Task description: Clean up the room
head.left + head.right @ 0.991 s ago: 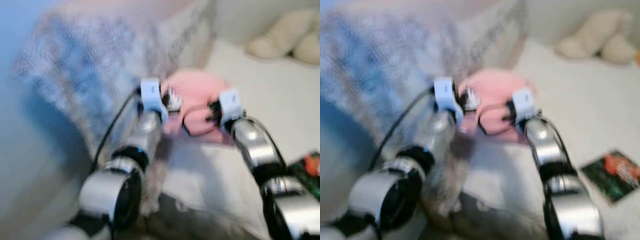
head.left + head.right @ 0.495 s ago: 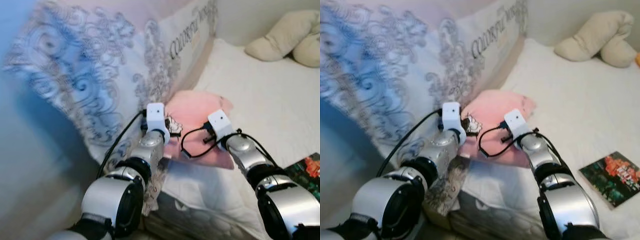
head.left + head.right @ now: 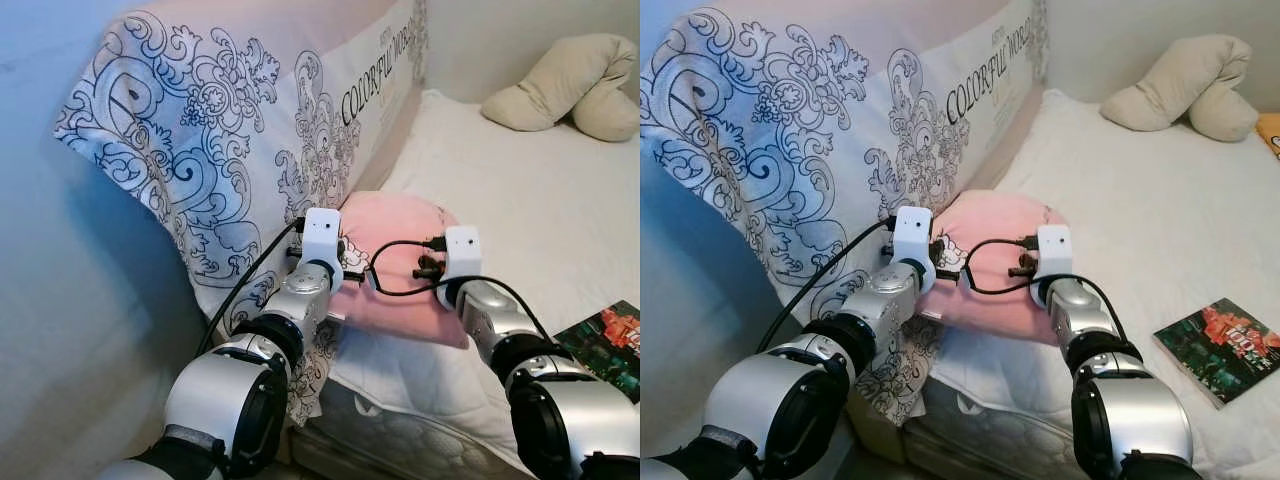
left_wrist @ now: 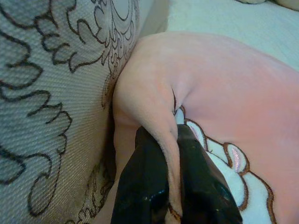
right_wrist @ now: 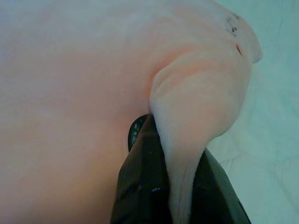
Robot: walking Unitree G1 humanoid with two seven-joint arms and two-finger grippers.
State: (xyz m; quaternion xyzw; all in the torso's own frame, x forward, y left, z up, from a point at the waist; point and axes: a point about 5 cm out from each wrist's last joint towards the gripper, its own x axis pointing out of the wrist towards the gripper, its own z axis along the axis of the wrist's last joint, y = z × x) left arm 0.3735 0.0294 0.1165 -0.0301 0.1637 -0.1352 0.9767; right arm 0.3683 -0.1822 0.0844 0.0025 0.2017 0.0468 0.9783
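Looking from our left, we see a large white pillow printed with dark scrollwork [image 3: 230, 130] propped upright along the bed's [image 3: 520, 190] left edge, against a pale blue wall [image 3: 60, 300]. Just beside it lies the pink cushion [image 3: 395, 255], resting on the white bed near the mattress edge and touching the patterned pillow. Our left pincer [image 4: 174, 186] is pinched closed on a fold of the pink cushion at its left edge, beside the embroidered white patch [image 4: 219, 163]. Our right pincer [image 5: 180, 186] is likewise clamped tight on a bunched fold of the same cushion at its right side. Farther right, a book with a dark green and red cover [image 3: 1218, 345] lies flat on the bed, well apart from the cushion, and a cream plush cushion [image 3: 1185, 85] sits at the far end of the bed.
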